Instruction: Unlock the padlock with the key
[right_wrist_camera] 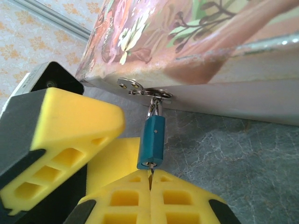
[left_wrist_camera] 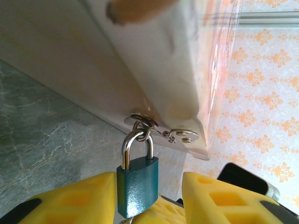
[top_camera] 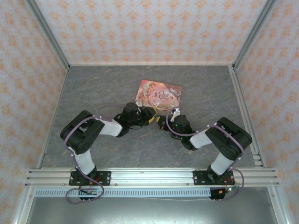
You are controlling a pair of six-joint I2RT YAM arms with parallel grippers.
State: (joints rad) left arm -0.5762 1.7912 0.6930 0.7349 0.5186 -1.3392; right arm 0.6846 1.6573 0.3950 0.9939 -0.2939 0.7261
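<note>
The blue padlock is seen hanging by its steel shackle from a small metal hasp on the side wall of the pink illustrated tin. The tin is laid flat on the grey marbled table, at about 12 o'clock from both grippers. In the left wrist view the lock body is found at 6 o'clock below the hasp, upright and face-on.

The left gripper is placed around the lock with its yellow fingers partly apart. The finger at 9 o'clock is seen against the body's edge, while a gap is left between the body and the finger at 3 o'clock (so no firm grip is shown).

In the right wrist view the padlock is seen edge-on. The right gripper is set at 6 o'clock beneath it, its fingers pressed together on the key. A thin strip of metal is seen between the pads, reaching up to the underside of the lock. How far it is seated cannot be told.
</note>
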